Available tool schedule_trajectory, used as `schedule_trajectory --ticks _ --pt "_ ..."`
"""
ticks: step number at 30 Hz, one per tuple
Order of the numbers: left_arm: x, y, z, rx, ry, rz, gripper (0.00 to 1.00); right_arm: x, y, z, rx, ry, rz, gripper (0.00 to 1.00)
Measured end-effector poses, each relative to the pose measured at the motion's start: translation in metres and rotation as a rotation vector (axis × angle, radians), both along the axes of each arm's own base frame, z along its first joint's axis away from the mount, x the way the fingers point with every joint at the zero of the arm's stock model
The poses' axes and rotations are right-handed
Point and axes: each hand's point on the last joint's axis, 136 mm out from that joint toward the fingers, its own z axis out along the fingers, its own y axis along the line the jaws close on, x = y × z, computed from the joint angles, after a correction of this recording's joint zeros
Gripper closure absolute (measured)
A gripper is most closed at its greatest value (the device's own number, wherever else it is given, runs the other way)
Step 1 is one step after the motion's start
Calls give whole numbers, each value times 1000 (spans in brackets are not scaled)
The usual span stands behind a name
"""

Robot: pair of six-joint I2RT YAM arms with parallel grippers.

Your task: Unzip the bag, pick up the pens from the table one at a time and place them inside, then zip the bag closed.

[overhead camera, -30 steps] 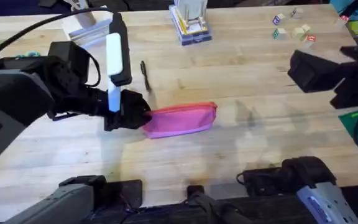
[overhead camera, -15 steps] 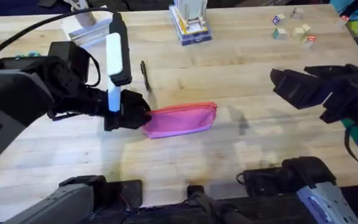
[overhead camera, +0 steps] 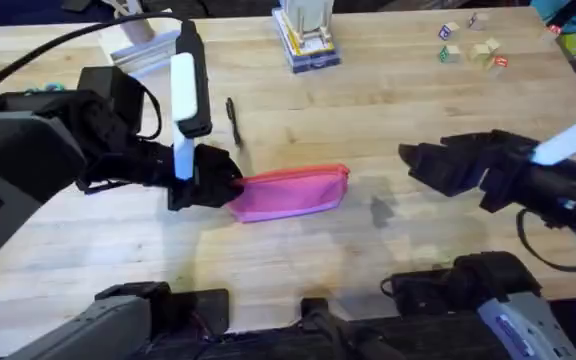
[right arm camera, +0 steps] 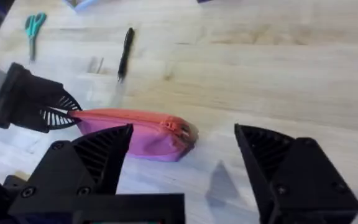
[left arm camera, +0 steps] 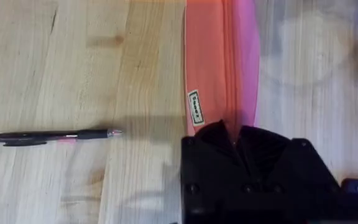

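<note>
The left gripper [overhead camera: 218, 183] is clamped on one end of the pink bag [overhead camera: 293, 192], holding that end above the table [overhead camera: 368, 120], while the right gripper [overhead camera: 413, 160], fingers spread wide and empty, hangs above the wood a short way off the bag's free end, where the zipper pull [right arm camera: 182, 129] sits. The reddish-orange zipper strip runs straight out from the left fingers and looks fully closed, so the unzipping step has not begun. One black pen [overhead camera: 232, 117] lies just beyond the left gripper on the side away from the arms' bases, apart from the bag; teal scissors [right arm camera: 33, 25] rest farther off. The risks from here are judged to be these: the small pull could slip between the wide right fingers if they close off-centre, and a tug along the zipper could drag the soft fabric out of the left grip, bunching the pouch instead of opening it.
</note>
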Motion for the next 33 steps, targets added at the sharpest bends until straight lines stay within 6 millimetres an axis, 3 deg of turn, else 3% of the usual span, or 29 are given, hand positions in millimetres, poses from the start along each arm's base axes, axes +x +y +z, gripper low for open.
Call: schedule_trajectory --ticks 10,24,27,33 --pt "0 0 0 0 0 0 959 1 8 -16 30 72 41 5" --pt "0 0 0 0 0 0 959 20 32 -75 180 476 141 5" --pt "0 0 0 0 0 0 959 26 34 -85 282 571 144 6" --pt "0 0 0 0 0 0 959 30 35 -87 388 626 149 5"
